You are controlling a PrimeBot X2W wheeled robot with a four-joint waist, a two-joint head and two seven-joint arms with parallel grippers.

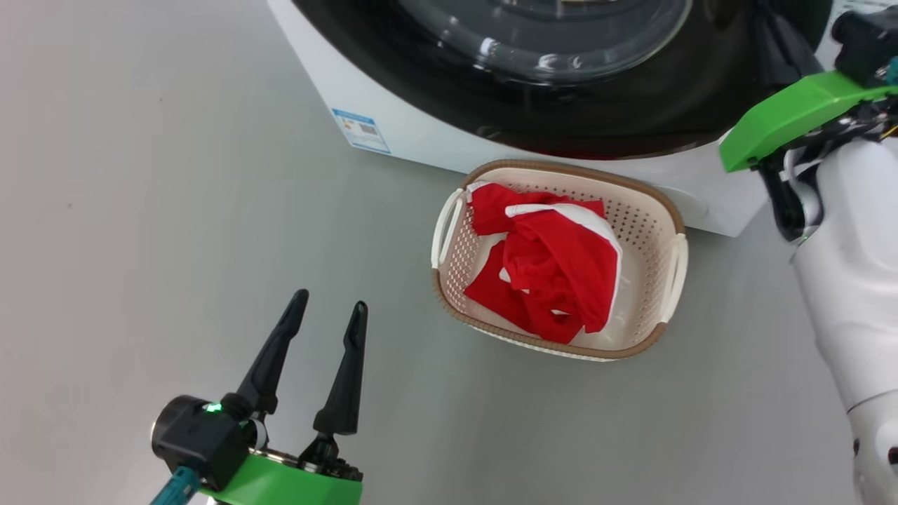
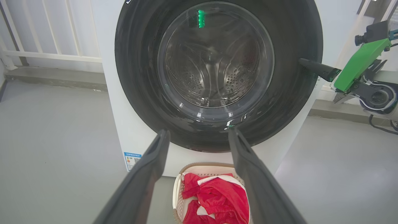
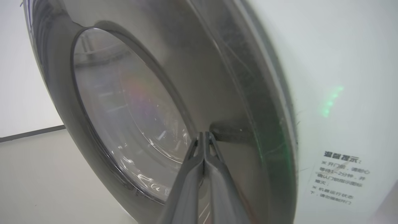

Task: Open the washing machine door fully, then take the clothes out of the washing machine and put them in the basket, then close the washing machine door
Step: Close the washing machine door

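My right gripper (image 3: 204, 134), pinched shut on nothing, sets its tips against the washing machine door (image 2: 136, 62) to press it closed, while my left gripper (image 1: 330, 300) hangs wide open and empty.

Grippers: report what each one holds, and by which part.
Nothing is held. The left gripper is open and empty; the right gripper is shut on nothing, tips at the black rim of the washing machine door.
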